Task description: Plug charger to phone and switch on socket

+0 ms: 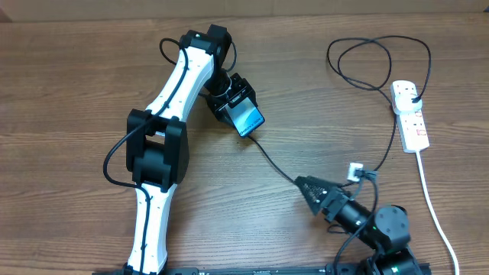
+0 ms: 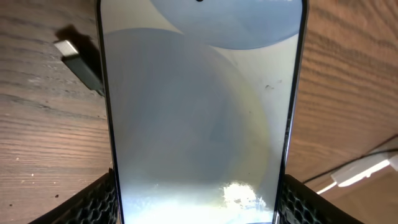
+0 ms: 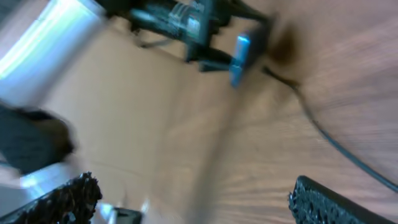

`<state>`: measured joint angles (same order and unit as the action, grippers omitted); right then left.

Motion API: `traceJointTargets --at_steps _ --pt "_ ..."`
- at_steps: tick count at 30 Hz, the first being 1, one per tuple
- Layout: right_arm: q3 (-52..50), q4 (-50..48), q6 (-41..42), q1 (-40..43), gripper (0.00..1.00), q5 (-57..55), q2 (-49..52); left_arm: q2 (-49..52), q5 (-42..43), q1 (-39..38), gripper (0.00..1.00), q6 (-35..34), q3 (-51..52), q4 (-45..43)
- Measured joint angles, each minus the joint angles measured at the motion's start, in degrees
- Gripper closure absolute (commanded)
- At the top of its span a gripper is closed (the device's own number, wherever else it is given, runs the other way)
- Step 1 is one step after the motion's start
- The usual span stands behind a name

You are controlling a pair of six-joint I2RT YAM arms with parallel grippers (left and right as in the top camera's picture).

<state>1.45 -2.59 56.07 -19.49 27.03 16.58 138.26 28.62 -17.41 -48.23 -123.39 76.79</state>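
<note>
My left gripper [image 1: 238,109] is shut on the phone [image 1: 249,118], whose light blue screen faces up; the phone fills the left wrist view [image 2: 199,106] between the fingers [image 2: 199,208]. The charger's metal-tipped connector [image 2: 74,57] lies on the table beside the phone, apart from it. Its thin black cable [image 1: 275,162] runs from near the phone past my right gripper [image 1: 307,186] and loops back to a white plug [image 1: 413,94] in the white socket [image 1: 411,116]. The right gripper [image 3: 193,199] is open and empty well above the table, with the cable [image 3: 339,148] to its right. That view is blurred.
The socket's thick white cord [image 1: 437,210] runs down the right side toward the front edge. A small white tag [image 1: 355,171] sits by the right arm. The cable loops wide at the back right [image 1: 344,53]. The wood table [image 1: 69,92] shows bare at left.
</note>
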Motion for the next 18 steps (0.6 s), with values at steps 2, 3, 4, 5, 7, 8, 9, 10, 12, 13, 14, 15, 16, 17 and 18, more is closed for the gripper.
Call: traceJointTargets --at_steps 2,3,4,5,7,8,9,10,12,13,14,15,16,17,18 --pt "1.90 0.22 -1.68 -3.58 0.01 -4.26 6.69 0.00 -0.37 0.00 0.95 -1.07 0.00 -0.24" --pt "3.45 0.22 -2.40 -5.40 0.01 -6.45 10.32 0.00 -0.44 0.00 0.96 -1.44 0.00 -0.37" --pt "5.38 0.15 -3.19 -7.17 0.01 -8.74 14.21 0.00 -0.46 0.00 0.96 -1.79 0.00 -0.35" --pt "7.89 -0.02 -3.82 -8.87 0.01 -11.08 18.82 0.00 -0.59 0.00 0.96 -2.23 0.00 -0.35" --pt "12.74 -1.97 -5.16 -11.37 0.00 -14.58 27.41 0.00 -0.68 0.00 0.96 -2.75 0.00 -0.35" --pt "15.32 -3.76 -5.84 -12.22 0.00 -15.76 31.78 0.00 -0.76 0.00 0.96 -2.93 0.00 -0.35" --pt "18.71 -5.64 -6.58 -12.92 0.00 -16.92 37.42 0.00 -0.85 0.00 0.96 -3.13 0.00 -0.37" --pt "21.22 -6.69 -6.99 -13.29 0.00 -17.51 41.66 0.00 -0.83 0.00 0.96 -3.32 0.00 -0.33" --pt "26.97 -8.35 -7.76 -13.57 0.02 -18.49 50.93 0.00 -0.83 0.00 0.96 -3.98 0.00 -0.31" --pt "30.40 -9.22 -8.11 -13.55 0.02 -18.69 57.00 0.00 -0.81 0.00 0.96 -4.48 0.00 -0.26" --pt "32.72 -9.73 -8.28 -13.55 0.03 -18.73 61.24 0.00 -0.85 0.00 0.95 -4.76 0.00 -0.28" --pt "34.53 -9.88 -8.37 -13.53 0.03 -18.60 64.96 0.00 -0.81 0.00 0.96 -5.14 0.00 -0.31" --pt "35.71 -10.08 -8.39 -13.55 0.03 -18.43 67.43 0.00 -0.85 0.02 0.96 -5.55 0.00 -0.31" --pt "37.70 -10.14 -8.55 -13.55 0.03 -18.36 71.10 0.00 -0.85 0.02 0.96 -5.86 0.00 -0.31" --pt "38.82 -10.23 -8.55 -13.55 0.03 -18.38 73.33 0.00 -0.81 0.02 0.96 -6.12 0.00 -0.28"
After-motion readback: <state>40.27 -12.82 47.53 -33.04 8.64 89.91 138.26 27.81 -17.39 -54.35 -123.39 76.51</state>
